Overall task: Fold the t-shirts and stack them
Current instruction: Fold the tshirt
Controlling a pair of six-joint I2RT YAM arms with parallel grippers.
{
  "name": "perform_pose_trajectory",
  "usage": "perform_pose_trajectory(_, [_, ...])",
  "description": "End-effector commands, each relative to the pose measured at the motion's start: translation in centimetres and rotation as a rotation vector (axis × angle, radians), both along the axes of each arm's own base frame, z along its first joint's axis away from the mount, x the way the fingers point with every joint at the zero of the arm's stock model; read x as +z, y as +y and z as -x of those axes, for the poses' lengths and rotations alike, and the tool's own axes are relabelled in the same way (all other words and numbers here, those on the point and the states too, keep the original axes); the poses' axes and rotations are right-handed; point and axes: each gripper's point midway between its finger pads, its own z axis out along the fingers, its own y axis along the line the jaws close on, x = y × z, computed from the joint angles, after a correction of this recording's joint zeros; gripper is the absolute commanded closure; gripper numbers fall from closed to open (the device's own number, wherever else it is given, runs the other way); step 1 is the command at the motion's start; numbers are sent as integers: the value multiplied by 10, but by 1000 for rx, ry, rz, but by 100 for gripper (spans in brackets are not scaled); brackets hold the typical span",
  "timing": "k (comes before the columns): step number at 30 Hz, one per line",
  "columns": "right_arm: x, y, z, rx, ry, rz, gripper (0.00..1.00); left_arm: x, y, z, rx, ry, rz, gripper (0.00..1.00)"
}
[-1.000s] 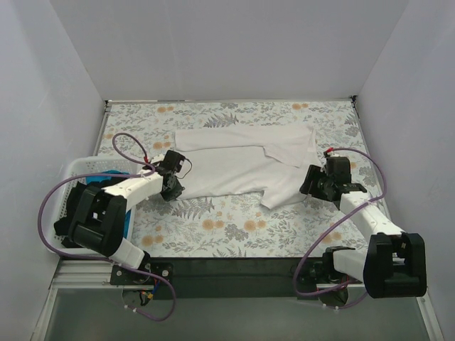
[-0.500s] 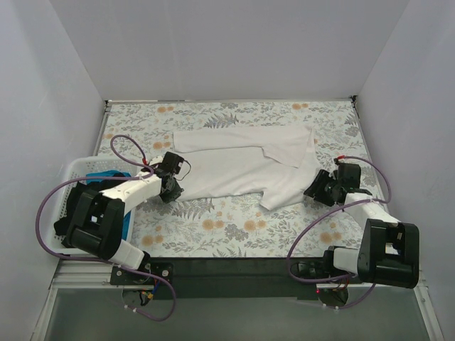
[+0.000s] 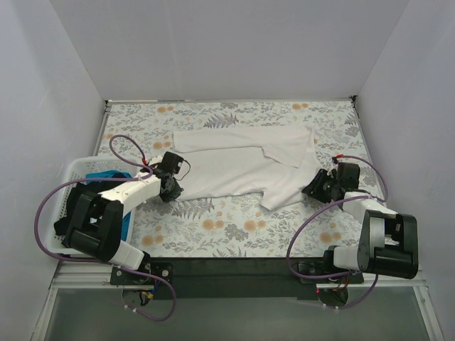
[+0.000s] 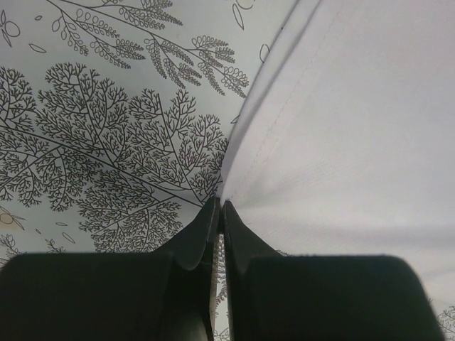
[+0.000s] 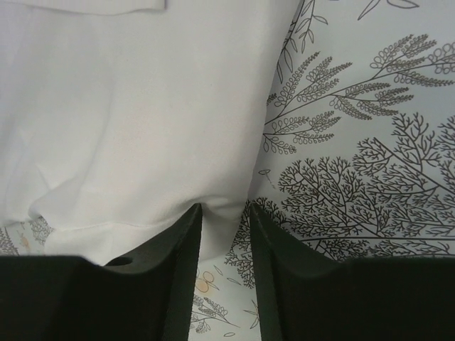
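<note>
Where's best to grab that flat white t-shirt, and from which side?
Probably its side edges, from outside and low: the white cloth t-shirt lies flat, so only hems can be pinched. The left gripper pinches one edge; the open right gripper straddles the other.

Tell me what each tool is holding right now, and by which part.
The left tool pinches the white t-shirt at its near side edge. The right tool is open, straddling the shirt's edge, not clamped.
</note>
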Motion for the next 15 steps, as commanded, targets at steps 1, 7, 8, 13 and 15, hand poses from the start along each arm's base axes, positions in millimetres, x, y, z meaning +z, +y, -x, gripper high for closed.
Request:
perform_pose_trajectory(1, [-18, -1, 12, -12, 59, -11, 62, 12, 3, -3, 7, -50, -8, 100])
perform_pose_trajectory(7, [-14, -3, 8, -18, 55, -10, 92, 19, 7, -7, 17, -67, -30, 100])
perform_pose_trajectory(8, [-7, -5, 9, -25, 47, 1, 96, 21, 11, -6, 20, -61, -46, 100])
perform_pose_trajectory(13, [31, -28, 6, -101, 36, 113, 99, 39, 19, -13, 22, -82, -91, 100])
perform_pose_trajectory(15, [43, -30, 6, -126, 14, 120, 99, 41, 20, -12, 22, -81, -96, 100])
